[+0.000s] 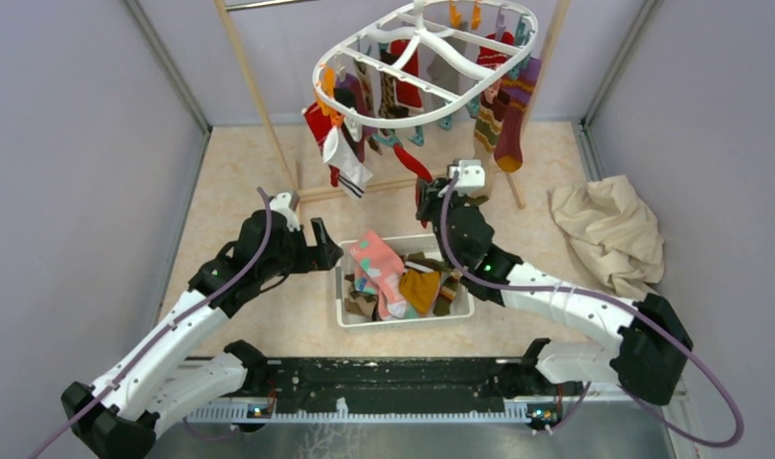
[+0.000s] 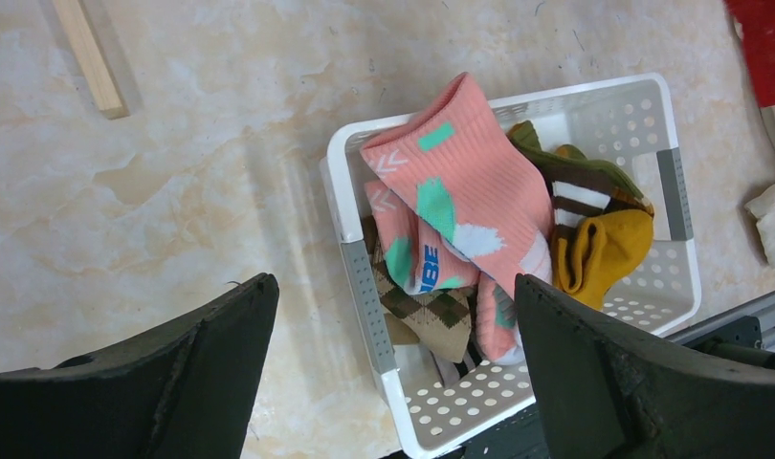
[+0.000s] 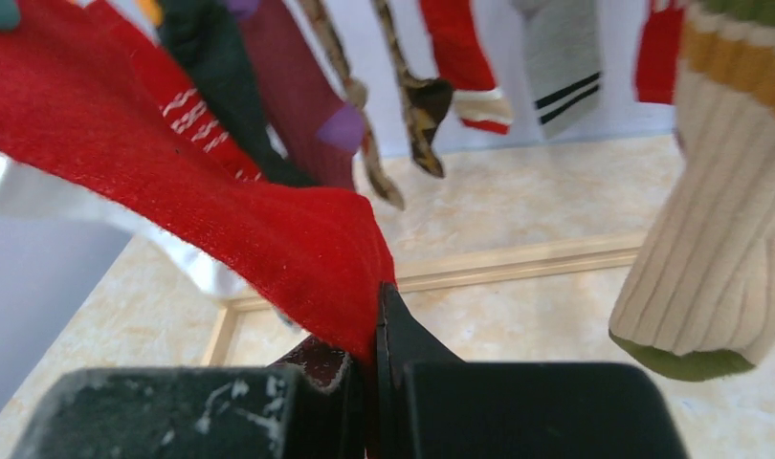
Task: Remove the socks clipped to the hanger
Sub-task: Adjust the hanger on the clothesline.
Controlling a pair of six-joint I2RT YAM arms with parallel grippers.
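From above, the right gripper (image 1: 429, 198) is between the hanger (image 1: 403, 122) and the basket, in plain view; the left gripper (image 1: 324, 247) hangs left of the basket (image 1: 341, 292). Left wrist: fingers (image 2: 202, 373) spread. Right wrist: jaws pinch a red sock (image 3: 221, 210), top cut off.

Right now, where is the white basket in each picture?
Top view: basket just below centre.
Left wrist view: basket fills the right half.
Right wrist view: not in it.
Shared landmark: the wooden rack, seen in all three.
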